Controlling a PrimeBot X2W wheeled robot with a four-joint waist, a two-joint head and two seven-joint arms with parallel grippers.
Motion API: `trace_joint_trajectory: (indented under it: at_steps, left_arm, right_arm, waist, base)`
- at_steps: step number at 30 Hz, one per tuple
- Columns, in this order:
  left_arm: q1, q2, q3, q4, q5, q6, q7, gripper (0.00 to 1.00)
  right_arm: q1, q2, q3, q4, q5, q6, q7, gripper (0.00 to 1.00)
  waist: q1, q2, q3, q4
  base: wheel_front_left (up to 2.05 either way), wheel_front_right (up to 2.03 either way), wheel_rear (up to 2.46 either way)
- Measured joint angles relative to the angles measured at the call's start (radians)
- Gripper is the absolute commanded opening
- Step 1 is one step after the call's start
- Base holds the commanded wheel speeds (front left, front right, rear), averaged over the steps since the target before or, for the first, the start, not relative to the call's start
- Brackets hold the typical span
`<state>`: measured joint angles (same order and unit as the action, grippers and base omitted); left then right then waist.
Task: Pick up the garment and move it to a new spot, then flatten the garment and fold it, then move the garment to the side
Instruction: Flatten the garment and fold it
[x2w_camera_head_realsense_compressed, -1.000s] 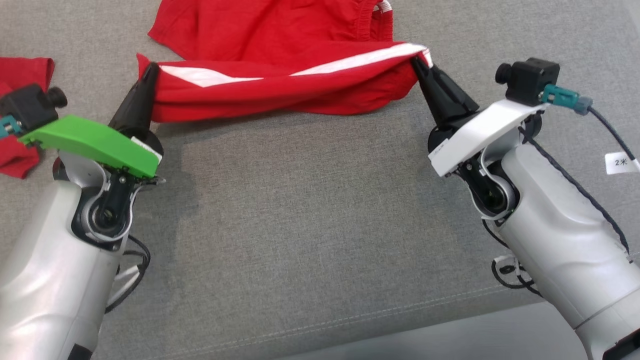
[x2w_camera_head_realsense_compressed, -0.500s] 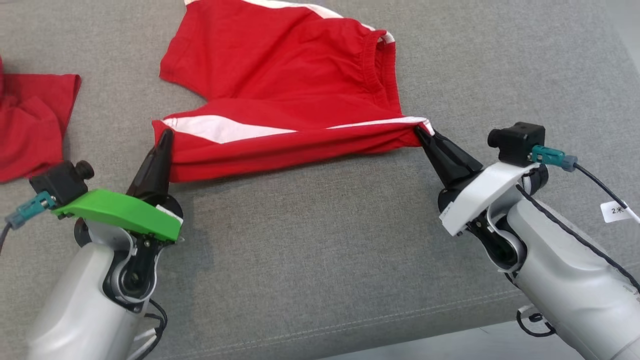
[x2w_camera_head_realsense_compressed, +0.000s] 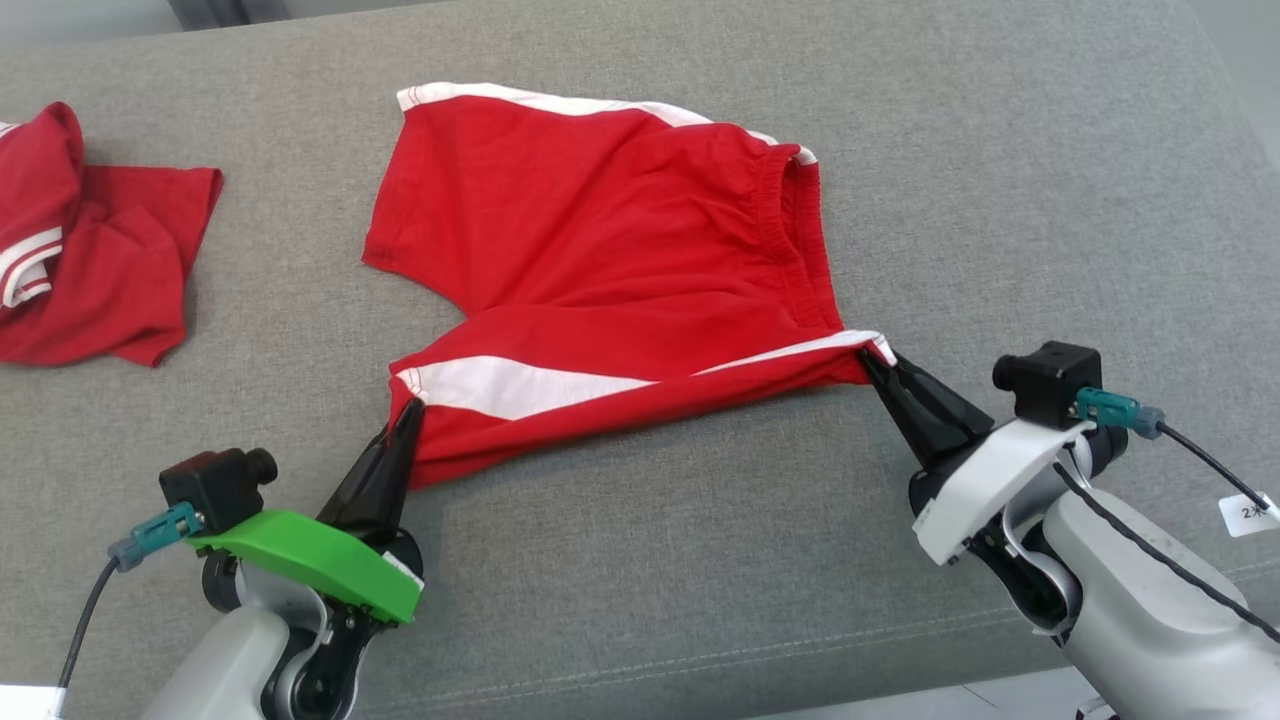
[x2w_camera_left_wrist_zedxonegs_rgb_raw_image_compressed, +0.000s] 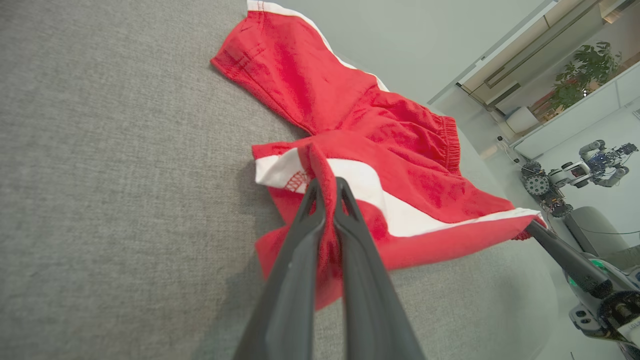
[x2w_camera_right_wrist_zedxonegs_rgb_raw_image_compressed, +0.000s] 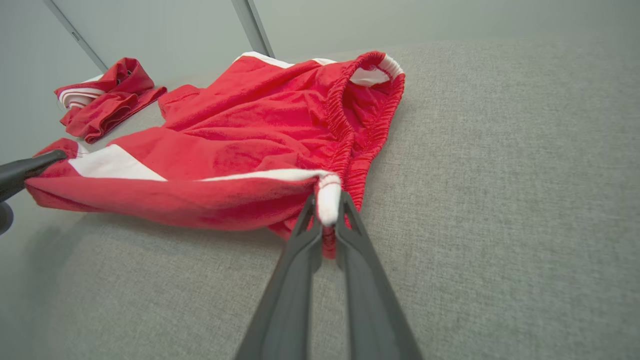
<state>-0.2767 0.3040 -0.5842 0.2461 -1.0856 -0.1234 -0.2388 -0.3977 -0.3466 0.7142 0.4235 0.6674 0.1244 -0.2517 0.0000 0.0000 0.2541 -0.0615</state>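
The garment (x2w_camera_head_realsense_compressed: 610, 260) is a pair of red shorts with white side stripes, spread over the grey cushion. Its near edge is lifted and stretched between both grippers. My left gripper (x2w_camera_head_realsense_compressed: 410, 408) is shut on the near leg hem at the left, and the cloth (x2w_camera_left_wrist_zedxonegs_rgb_raw_image_compressed: 400, 165) bunches between its fingers (x2w_camera_left_wrist_zedxonegs_rgb_raw_image_compressed: 300, 240) in the left wrist view. My right gripper (x2w_camera_head_realsense_compressed: 868, 358) is shut on the waistband corner at the right, where a white stripe end (x2w_camera_right_wrist_zedxonegs_rgb_raw_image_compressed: 328, 197) sticks up between its fingertips. The far leg lies flat.
A second red garment (x2w_camera_head_realsense_compressed: 80, 260) lies crumpled at the far left of the cushion (x2w_camera_head_realsense_compressed: 1000, 200), also seen in the right wrist view as a red pile (x2w_camera_right_wrist_zedxonegs_rgb_raw_image_compressed: 102, 100). The cushion's front seam runs along the bottom. Another robot (x2w_camera_left_wrist_zedxonegs_rgb_raw_image_compressed: 580, 172) stands in the room beyond.
Both grippers have drawn the held edge toward the cushion's front, and the camera has tilted. More of the shorts now lies spread out behind the stretched edge.
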Motion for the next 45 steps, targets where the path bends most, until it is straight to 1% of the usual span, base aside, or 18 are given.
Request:
trace_joint_trajectory:
  at_steps: [5, 6, 7, 8, 9, 10, 11, 19, 23, 27, 29, 34, 39, 45]
  left_arm:
    - [0.021, 0.006, 0.011, 0.033, 0.001, 0.0, -0.004, 0.0]
    - [0.025, 0.007, 0.016, 0.039, 0.001, 0.0, -0.004, 0.0]
    - [0.031, 0.008, 0.021, 0.044, 0.002, -0.001, -0.004, 0.0]
    - [0.036, 0.01, 0.022, 0.05, 0.002, -0.001, -0.004, 0.0]
    - [0.041, 0.012, 0.021, 0.055, 0.002, -0.001, -0.004, 0.39]
    - [0.047, 0.013, 0.019, 0.06, 0.003, -0.001, -0.004, 0.53]
    - [0.052, 0.013, 0.016, 0.066, 0.004, -0.001, -0.004, 1.0]
    - [0.088, 0.014, -0.034, 0.068, 0.004, -0.001, -0.004, 1.0]
    - [0.089, 0.028, -0.031, 0.052, 0.015, -0.001, -0.004, 1.0]
    - [0.088, 0.05, -0.004, 0.038, 0.049, -0.001, -0.009, 1.0]
    - [0.085, 0.058, 0.004, 0.037, 0.053, -0.001, -0.009, 1.0]
    - [0.068, 0.065, -0.012, 0.039, 0.061, -0.001, -0.007, 1.0]
    - [0.056, 0.076, -0.019, 0.057, 0.044, -0.001, 0.025, 1.0]
    - [0.049, 0.084, -0.019, 0.075, 0.029, -0.001, 0.054, 1.0]
  right_arm:
    - [0.048, -0.007, -0.003, -0.008, -0.009, 0.0, 0.0, 0.0]
    - [0.057, -0.007, -0.001, -0.01, -0.01, 0.0, 0.0, 0.18]
    - [0.064, -0.007, 0.003, -0.014, -0.011, 0.0, 0.0, 0.49]
    - [0.07, -0.005, 0.005, -0.016, -0.013, 0.0, 0.0, 0.85]
    - [0.074, -0.003, 0.009, -0.017, -0.016, 0.0, 0.0, 1.0]
    - [0.079, -0.004, 0.015, -0.017, -0.019, 0.0, 0.0, 1.0]
    - [0.082, -0.005, 0.021, -0.017, -0.023, 0.0, 0.0, 1.0]
    - [0.101, -0.013, 0.036, -0.04, -0.036, 0.0, 0.0, 1.0]
    - [0.118, -0.024, 0.031, -0.054, -0.035, 0.0, 0.0, 1.0]
    - [0.128, -0.031, 0.03, -0.072, -0.02, 0.0, 0.0, 1.0]
    - [0.135, -0.033, 0.047, -0.09, -0.003, 0.0, 0.0, 1.0]
    - [0.146, -0.054, 0.143, -0.1, -0.003, 0.0, 0.0, 1.0]
    - [0.144, -0.07, 0.173, -0.099, -0.007, 0.0, 0.0, 1.0]
    - [0.143, -0.07, 0.156, -0.091, 0.002, 0.0, 0.0, 1.0]
  waist:
    - [0.0, 0.0, -0.015, 0.016]
    - [0.0, 0.0001, -0.019, 0.018]
    - [0.0, 0.0, -0.021, 0.02]
    - [0.0, 0.0001, -0.023, 0.021]
    - [0.0, 0.0, -0.025, 0.022]
    - [0.0, 0.0, -0.026, 0.022]
    - [0.0, 0.0, -0.027, 0.022]
    - [0.0, 0.0, -0.032, 0.02]
    - [0.0, 0.0, -0.036, 0.021]
    - [0.0, 0.0, -0.04, 0.024]
    - [0.0, 0.0, -0.042, 0.026]
    - [0.0, 0.0, -0.046, 0.028]
    - [0.0, 0.0, -0.048, 0.016]
    - [0.0, 0.0, -0.047, -0.003]
  base:
    - [0.0, 0.0, 0.0]
    - [0.0, 0.0, 0.0]
    - [0.0, 0.0, 0.0]
    - [0.0, 0.0, 0.0]
    - [0.0, 0.0, 0.0]
    - [0.0, 0.0, 0.0]
    - [0.0, 0.0, 0.0]
    - [0.0, 0.0, 0.0]
    - [0.0, 0.0, 0.0]
    - [0.0, 0.0, 0.0]
    - [0.0, 0.0, 0.0]
    - [0.0, 0.0, 0.0]
    - [0.0, 0.0, 0.0]
    - [0.0, 0.0, 0.0]
